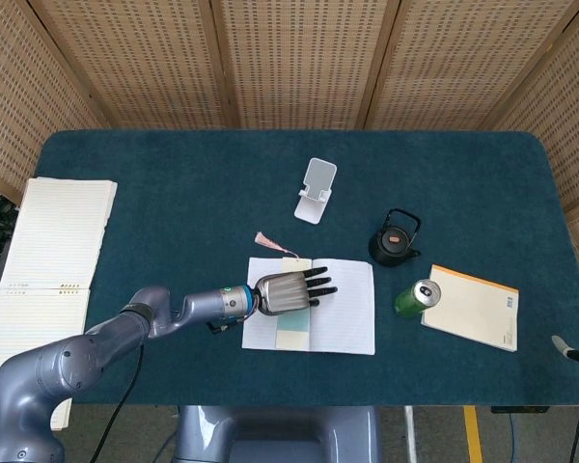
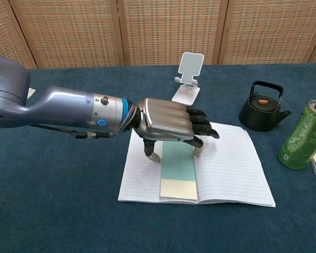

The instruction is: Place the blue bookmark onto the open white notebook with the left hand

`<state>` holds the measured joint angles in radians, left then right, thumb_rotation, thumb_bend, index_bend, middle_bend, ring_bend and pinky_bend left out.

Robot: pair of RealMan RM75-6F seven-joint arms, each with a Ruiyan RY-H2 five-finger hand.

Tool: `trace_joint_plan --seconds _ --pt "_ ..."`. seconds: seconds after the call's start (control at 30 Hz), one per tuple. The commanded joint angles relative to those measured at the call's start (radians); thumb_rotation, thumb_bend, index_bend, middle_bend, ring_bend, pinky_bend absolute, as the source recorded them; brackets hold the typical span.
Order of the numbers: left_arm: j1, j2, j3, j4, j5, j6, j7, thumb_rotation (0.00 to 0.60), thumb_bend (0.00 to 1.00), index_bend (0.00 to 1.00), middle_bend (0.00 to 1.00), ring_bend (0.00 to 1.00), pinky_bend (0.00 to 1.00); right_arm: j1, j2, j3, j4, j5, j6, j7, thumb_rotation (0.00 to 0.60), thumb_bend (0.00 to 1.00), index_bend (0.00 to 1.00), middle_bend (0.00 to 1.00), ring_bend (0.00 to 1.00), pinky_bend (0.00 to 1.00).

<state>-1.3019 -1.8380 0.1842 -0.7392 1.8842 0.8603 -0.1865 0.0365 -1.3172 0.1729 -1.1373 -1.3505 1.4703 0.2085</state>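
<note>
already the blue bookmark [image 2: 178, 169] is lying on the open white notebook [image 2: 231, 168]; the left hand [image 2: 166, 125] is hovering above the notebook, fingers apart, grasping nothing, needing only withdrawal.

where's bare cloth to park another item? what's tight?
Free: the far strip behind the phone stand, the wide stretch between the big lined pad and the open white notebook, and the near right corner. Tight: kettle, green can and orange-edged notepad cluster; left robot hand covers the blue bookmark.
</note>
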Motion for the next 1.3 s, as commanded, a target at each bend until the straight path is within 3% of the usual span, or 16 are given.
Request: trace_joint_plan --seconds 0.03,0.17,0.37,0.47,0.63,0.73,1.3 --pt "0.003 0.005 0.000 -0.003 -0.006 -0.002 -0.001 0.600 0.23 0.00 0.00 0.00 0.00 0.000 0.000 0.000 0.000 -0.001 0.000 0.000 0.600 0.11 0.10 0.00 0.00 0.00" --pt "0.012 0.030 0.001 -0.029 -0.021 0.000 -0.016 0.600 0.23 0.00 0.00 0.00 0.00 0.000 0.001 -0.001 -0.003 -0.006 0.006 -0.004 0.600 0.11 0.10 0.00 0.00 0.00" --pt "0.017 0.138 0.016 -0.169 -0.056 -0.034 -0.095 0.600 0.26 0.00 0.00 0.00 0.00 0.000 0.000 -0.007 -0.010 -0.016 0.011 -0.011 0.600 0.11 0.10 0.00 0.00 0.00" --pt "0.013 0.183 0.026 -0.220 -0.057 -0.045 -0.100 0.600 0.43 0.00 0.00 0.00 0.00 0.000 0.001 -0.008 -0.015 -0.022 0.018 -0.016 0.600 0.11 0.10 0.00 0.00 0.00" --pt "0.022 0.229 0.033 -0.271 -0.061 -0.053 -0.067 0.600 0.84 0.00 0.00 0.00 0.00 -0.001 0.004 -0.010 -0.026 -0.029 0.029 -0.025 0.600 0.11 0.10 0.00 0.00 0.00" --pt "0.027 0.247 0.033 -0.296 -0.072 -0.069 -0.051 0.600 0.98 0.00 0.00 0.00 0.02 -0.002 0.006 -0.011 -0.032 -0.035 0.036 -0.030 0.600 0.11 0.10 0.00 0.00 0.00" --pt "0.023 0.222 0.006 -0.335 -0.111 -0.167 0.026 0.600 1.00 0.11 0.00 0.00 0.07 -0.006 0.016 -0.009 -0.052 -0.043 0.059 -0.032 0.600 0.11 0.10 0.00 0.00 0.00"
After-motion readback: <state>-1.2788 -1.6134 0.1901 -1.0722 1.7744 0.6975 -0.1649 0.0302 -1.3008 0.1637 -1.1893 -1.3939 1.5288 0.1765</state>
